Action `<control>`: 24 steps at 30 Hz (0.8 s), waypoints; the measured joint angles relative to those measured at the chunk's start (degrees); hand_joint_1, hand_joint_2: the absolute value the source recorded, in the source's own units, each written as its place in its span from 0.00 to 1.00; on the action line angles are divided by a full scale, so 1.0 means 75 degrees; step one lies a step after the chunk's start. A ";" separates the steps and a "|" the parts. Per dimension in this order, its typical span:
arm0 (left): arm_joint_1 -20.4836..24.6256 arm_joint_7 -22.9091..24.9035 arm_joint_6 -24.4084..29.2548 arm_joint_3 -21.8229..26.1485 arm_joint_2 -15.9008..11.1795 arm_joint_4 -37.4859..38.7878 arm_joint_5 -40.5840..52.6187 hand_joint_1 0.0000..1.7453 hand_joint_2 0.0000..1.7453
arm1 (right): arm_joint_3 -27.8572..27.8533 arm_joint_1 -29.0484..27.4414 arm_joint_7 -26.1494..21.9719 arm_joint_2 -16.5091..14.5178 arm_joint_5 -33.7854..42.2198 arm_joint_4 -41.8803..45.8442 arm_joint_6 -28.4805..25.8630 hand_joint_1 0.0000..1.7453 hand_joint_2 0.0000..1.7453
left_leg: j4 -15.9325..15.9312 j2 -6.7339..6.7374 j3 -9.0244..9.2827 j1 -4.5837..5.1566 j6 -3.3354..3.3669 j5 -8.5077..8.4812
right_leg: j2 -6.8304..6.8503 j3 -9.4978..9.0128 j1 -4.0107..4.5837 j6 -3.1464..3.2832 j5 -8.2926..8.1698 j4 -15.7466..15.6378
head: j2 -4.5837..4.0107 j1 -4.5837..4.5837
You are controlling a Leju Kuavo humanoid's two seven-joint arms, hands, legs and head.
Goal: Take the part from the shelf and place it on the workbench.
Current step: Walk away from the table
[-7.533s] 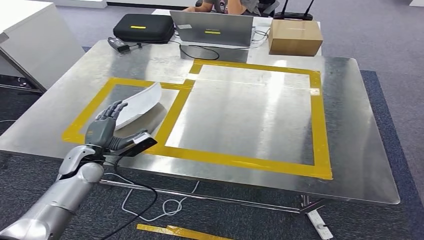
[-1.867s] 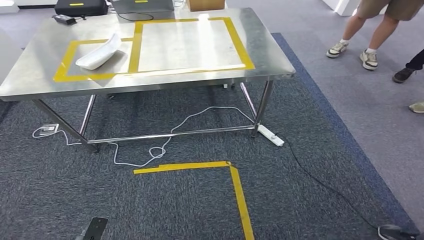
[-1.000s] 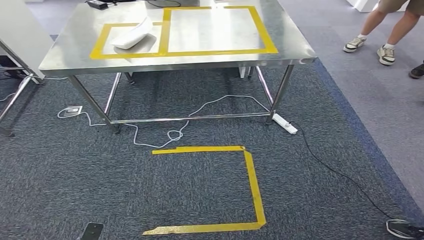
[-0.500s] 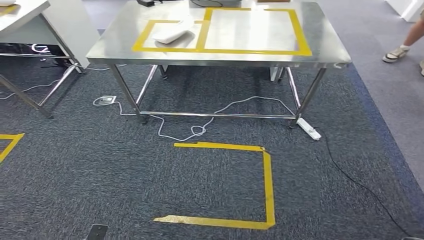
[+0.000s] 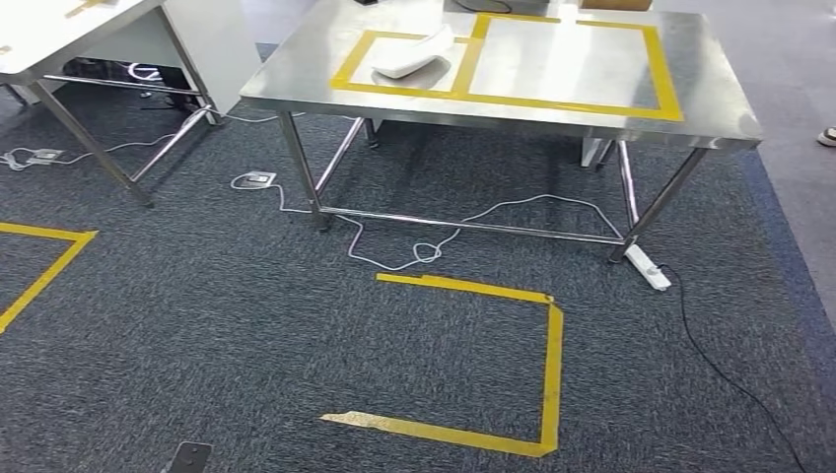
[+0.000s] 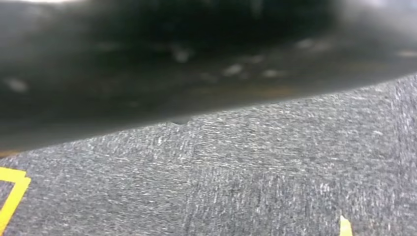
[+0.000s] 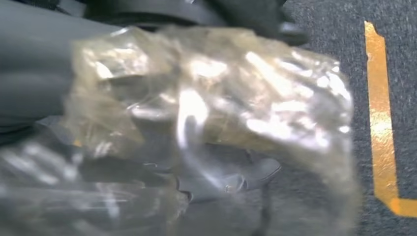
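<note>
The right hand (image 7: 147,147) hangs low over the dark carpet (image 5: 246,355), seen close in the right wrist view, with grey fingers (image 7: 226,177) behind crumpled clear plastic film (image 7: 211,98) that blurs and covers most of them; whether the fingers are curled or spread cannot be told, nor whether they grip the film. The left wrist view looks at carpet past a dark blurred shape, and the left hand's state cannot be told either. The part (image 5: 412,54), white and curved, lies on the steel desk (image 5: 296,84), inside the smaller yellow tape frame (image 5: 353,69) at the desk's left end, well apart from the right hand. A larger tape frame (image 5: 670,99) adjoins it toward the desk's right. Under the desk a white cable (image 5: 414,251) loops on the carpet, and a power strip (image 5: 651,266) lies by the desk's right front leg. In front of the desk, yellow floor tape (image 5: 547,374) marks a partial square. A second desk (image 5: 59,39) stands left of the first.
</note>
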State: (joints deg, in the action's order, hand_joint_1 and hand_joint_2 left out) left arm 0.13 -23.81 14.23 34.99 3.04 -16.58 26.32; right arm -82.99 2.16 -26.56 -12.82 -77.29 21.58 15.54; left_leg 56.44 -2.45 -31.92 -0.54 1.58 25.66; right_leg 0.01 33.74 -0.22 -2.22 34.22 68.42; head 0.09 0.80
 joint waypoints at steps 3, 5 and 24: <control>0.0002 -0.0044 0.0012 0.0007 0.0001 0.0003 0.0010 0.00 0.00 | 0.0002 0.0007 -0.0002 0.0050 -0.0012 -0.0100 -0.0009 0.00 0.00 | -0.0010 -0.0319 -0.0088 -0.0008 -0.0169 -0.0109 | -0.0297 -0.0578 -0.0011 0.0133 -0.0492 -0.1264 | 0.0000 0.0002; -0.0015 -0.0076 0.0026 0.0028 -0.0004 0.0005 0.0017 0.00 0.00 | 0.0004 0.0021 -0.0007 0.0087 -0.0023 -0.0181 -0.0021 0.00 0.00 | 0.0096 -0.0363 -0.0222 -0.0018 -0.0325 -0.0088 | -0.0365 -0.0785 -0.0035 0.0289 -0.0626 -0.1759 | 0.0000 0.0020; 0.0011 -0.0188 0.0080 0.0127 0.0033 0.0020 0.0066 0.00 0.00 | 0.0005 -0.0003 -0.0023 0.0145 -0.0026 -0.0276 -0.0023 0.00 0.00 | -0.0048 0.0385 0.0099 0.0039 0.0082 0.0122 | 0.0103 0.0026 0.0035 0.0031 0.0340 -0.0049 | 0.0000 0.0025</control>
State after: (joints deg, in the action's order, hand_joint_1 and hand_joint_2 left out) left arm 0.21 -25.22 14.83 35.95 3.29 -16.44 26.82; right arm -82.95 2.14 -26.73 -11.74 -77.48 19.51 15.37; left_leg 56.08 0.43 -31.18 -0.25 2.20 26.58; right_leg 0.78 33.94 0.04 -1.99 36.78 68.06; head 0.09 0.98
